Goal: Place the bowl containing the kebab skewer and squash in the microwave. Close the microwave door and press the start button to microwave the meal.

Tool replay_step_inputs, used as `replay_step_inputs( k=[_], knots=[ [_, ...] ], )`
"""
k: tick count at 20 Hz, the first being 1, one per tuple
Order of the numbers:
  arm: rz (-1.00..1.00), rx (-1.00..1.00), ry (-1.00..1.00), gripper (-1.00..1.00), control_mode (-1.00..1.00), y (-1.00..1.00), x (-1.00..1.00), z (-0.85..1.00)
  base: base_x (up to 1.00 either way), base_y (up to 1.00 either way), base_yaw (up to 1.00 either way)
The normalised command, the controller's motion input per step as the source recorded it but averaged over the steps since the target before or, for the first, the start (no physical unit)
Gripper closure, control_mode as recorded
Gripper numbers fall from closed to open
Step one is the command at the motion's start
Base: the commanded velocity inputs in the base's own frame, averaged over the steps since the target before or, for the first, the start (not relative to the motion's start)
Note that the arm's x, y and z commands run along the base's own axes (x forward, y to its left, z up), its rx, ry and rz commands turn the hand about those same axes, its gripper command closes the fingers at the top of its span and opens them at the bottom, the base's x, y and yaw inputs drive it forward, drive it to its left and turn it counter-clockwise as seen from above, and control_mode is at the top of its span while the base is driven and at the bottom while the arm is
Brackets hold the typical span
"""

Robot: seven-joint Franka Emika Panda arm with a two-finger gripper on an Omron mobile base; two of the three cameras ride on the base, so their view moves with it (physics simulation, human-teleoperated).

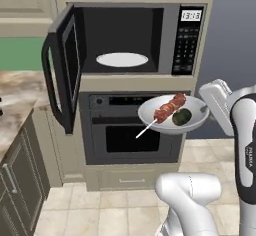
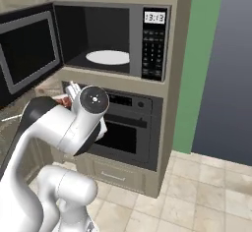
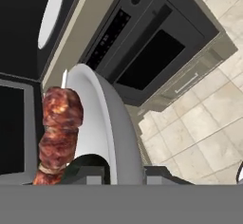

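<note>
Down in front of the oven, below the open black-and-silver microwave [image 1: 135, 40], the gripper [image 3: 124, 173] pinches the wide light-grey bowl's [image 1: 150, 111] rim, reddish-brown kebab skewer [image 1: 169, 108] and dark green squash [image 1: 182, 116] inside.

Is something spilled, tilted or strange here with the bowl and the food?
Nothing stands out. The bowl is held level in front of the oven, with the kebab skewer and squash inside; the microwave door is open.
</note>
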Motion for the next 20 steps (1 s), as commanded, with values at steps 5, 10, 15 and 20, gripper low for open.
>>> replay_step_inputs(
  k=[5, 10, 15, 20],
  knots=[
    [0.00, 0.00, 0.00, 1.00, 1.00, 0.00, 0.00, 0.00, 0.70, 0.35, -0.26],
    [0.00, 0.00, 0.00, 1.00, 1.00, 0.00, 0.00, 0.00, 0.61, 0.57, -0.17],
    [0.00, 0.00, 0.00, 1.00, 1.00, 0.00, 0.00, 0.00, 0.50, 0.55, -0.13],
    [0.00, 0.00, 0.00, 1.00, 1.00, 0.00, 0.00, 0.00, 0.27, 0.07, -0.14]
  ],
)
